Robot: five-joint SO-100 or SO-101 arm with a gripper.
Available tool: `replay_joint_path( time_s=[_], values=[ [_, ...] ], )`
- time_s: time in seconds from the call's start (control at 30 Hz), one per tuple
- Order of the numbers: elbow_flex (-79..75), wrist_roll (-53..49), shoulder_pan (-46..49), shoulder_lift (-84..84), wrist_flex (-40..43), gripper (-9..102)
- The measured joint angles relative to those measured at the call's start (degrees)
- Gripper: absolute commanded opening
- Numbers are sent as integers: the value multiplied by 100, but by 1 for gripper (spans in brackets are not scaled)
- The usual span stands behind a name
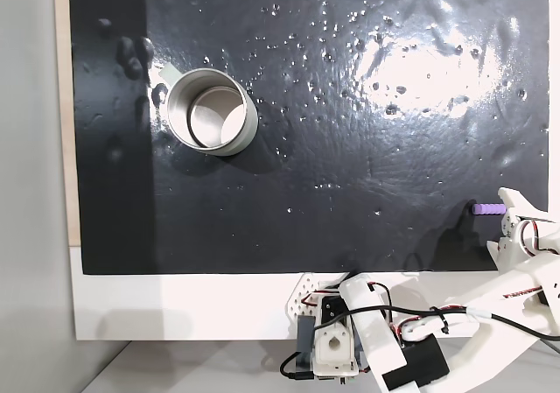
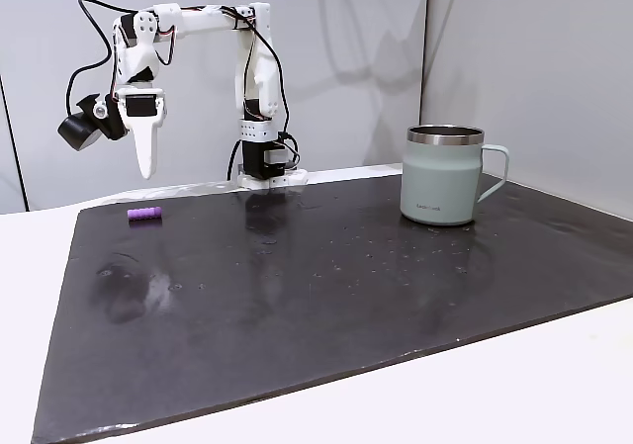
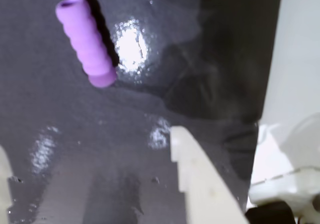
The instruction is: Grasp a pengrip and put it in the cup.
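One black mat [image 1: 350, 148], wrinkled and glossy with glare at two o'clock, covered my table in a fixed view from above; the cup [image 1: 213, 111] stood at ten o'clock and the pengrip [image 1: 487, 209] lay at four o'clock, just beside my gripper [image 1: 516, 222]. From the side fixed view, grey wall panels [image 2: 514, 48] backed the mat [image 2: 316, 296]; the gripper [image 2: 146, 167] hung above the pengrip [image 2: 144, 214], the cup [image 2: 442, 175] well apart at two o'clock. My wrist view showed the pengrip [image 3: 85, 40] at eleven o'clock, loose on the mat, with the jaws spread wide and empty.
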Motion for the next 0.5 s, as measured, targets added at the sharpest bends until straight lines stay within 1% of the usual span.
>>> replay_joint_path(
  time_s=[0.13,0.5],
  values=[
    [255,-53,9,-132,-387,29],
    [527,-360,88,-589,-1099,27]
  ],
)
